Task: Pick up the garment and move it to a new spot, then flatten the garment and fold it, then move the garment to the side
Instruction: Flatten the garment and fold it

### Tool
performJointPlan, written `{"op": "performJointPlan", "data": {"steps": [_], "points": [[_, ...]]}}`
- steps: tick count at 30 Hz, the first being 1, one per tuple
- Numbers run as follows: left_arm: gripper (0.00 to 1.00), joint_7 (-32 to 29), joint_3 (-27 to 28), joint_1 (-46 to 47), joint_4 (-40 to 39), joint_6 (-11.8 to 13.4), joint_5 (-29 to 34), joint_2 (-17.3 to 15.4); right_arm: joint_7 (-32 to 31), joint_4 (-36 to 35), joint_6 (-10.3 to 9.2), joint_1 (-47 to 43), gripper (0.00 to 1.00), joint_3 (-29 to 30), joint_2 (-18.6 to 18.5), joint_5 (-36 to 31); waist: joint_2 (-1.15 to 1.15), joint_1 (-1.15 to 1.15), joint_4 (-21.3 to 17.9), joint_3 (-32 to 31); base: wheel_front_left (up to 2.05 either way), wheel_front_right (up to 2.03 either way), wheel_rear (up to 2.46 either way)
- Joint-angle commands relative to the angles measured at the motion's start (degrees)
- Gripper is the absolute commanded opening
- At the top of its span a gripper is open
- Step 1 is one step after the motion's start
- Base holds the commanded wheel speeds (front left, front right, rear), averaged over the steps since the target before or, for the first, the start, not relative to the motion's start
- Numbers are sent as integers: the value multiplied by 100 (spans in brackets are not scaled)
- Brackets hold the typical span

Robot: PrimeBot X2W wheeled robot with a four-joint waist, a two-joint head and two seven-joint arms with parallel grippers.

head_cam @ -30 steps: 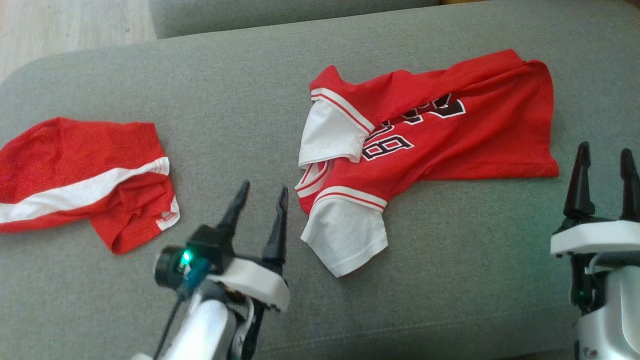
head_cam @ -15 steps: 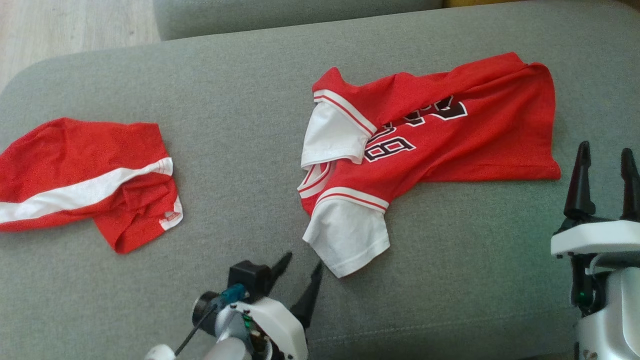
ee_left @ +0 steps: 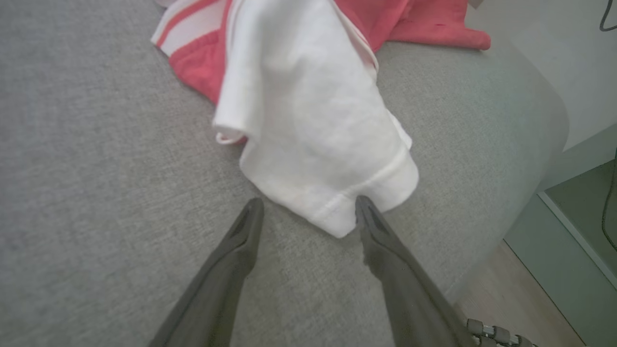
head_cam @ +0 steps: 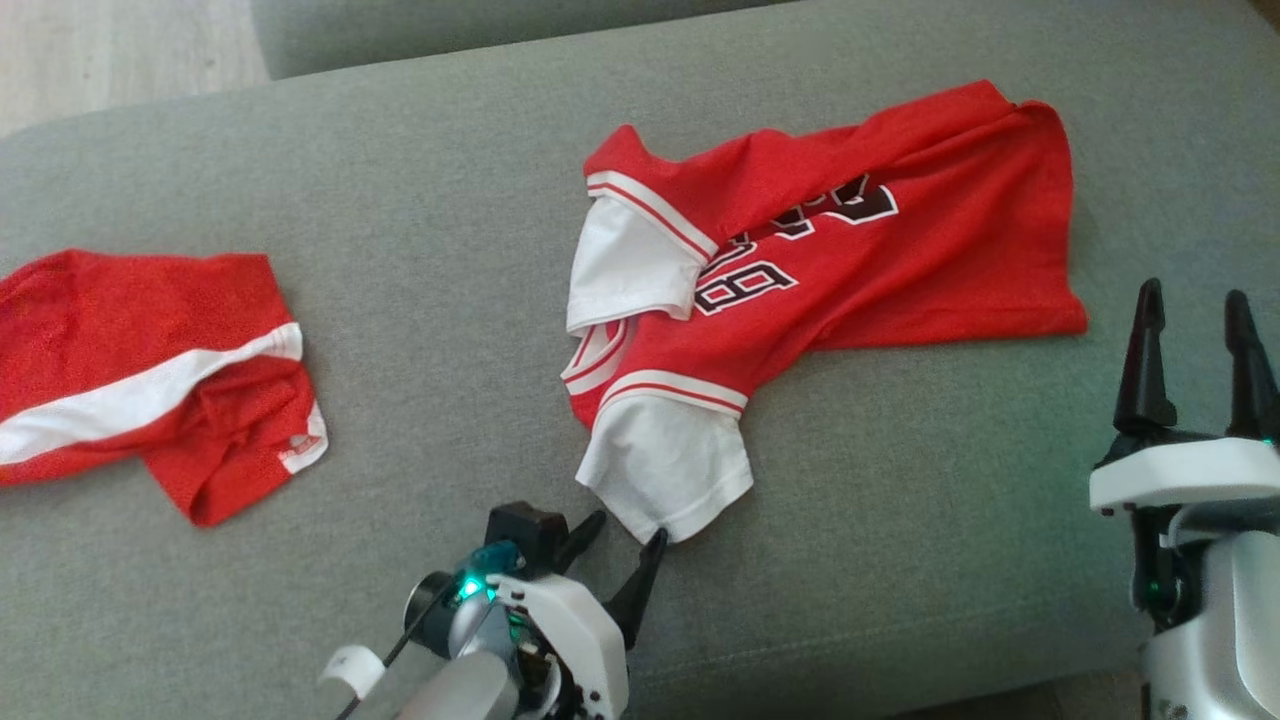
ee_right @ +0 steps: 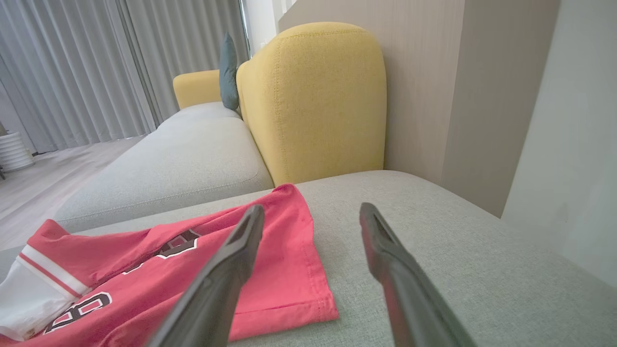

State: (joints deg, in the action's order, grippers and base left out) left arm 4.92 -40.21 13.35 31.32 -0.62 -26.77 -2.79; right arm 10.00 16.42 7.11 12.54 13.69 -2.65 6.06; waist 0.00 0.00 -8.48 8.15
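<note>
Black and matte, tapering to narrow tips, the two fingers of the left pincer stand spread wide and hold nothing. In the left wrist view the pincer is low over the sofa seat, with the stitched corner of a white sleeve lying between its tips. One tip is right at the hem, though contact cannot be confirmed. The sleeve is smooth, soft knit with a doubled hem, and it runs up into a red-and-white striped band. It belongs to the jersey, a red mesh-like shirt with black, white-edged letters. The jersey lies rumpled across the middle and right of the seat, creased diagonally, with its second white sleeve folded over the chest. The right pincer is parted too and empty, fingers upright, off the jersey's straight bottom hem and clear of the cloth. In its own wrist view the pincer looks over that hem of the jersey. The seat is a coarse grey weave with rounded edges. At its far left lies a bunched pair of red shorts in dimpled mesh with a broad white stripe. Beyond stand a yellow upholstered backrest, a teal cushion and pleated grey curtains.
</note>
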Motion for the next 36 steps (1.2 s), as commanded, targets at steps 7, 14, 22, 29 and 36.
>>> {"op": "performJointPlan", "data": {"steps": [7, 14, 22, 29, 36], "points": [[100, 114, -65, 469, 169, 170, -265, -9, -18, -282, 37, 176, 100, -116, -26, 11, 0, 0, -78, 141, 0, 0, 0], [65, 74, -298, 680, 475, 266, -428, -9, -13, -313, 37, 197, 100, -108, -24, 16, 0, 0, -110, 229, 0, 0, 0], [0, 165, -524, 859, 663, 244, -451, -9, -9, -296, 37, 207, 100, -16, -24, -18, 0, 0, -25, 228, 0, 0, 0], [0, 669, -325, 945, 647, 503, -461, -37, -51, -153, 37, 205, 100, 17, -23, -61, 0, 0, 159, 83, 0, 0, 0], [0, 980, 172, 958, 93, 981, -328, -268, -415, 310, 37, 277, 100, 287, -23, -100, 0, 0, 390, -24, 0, 0, 0]]}}
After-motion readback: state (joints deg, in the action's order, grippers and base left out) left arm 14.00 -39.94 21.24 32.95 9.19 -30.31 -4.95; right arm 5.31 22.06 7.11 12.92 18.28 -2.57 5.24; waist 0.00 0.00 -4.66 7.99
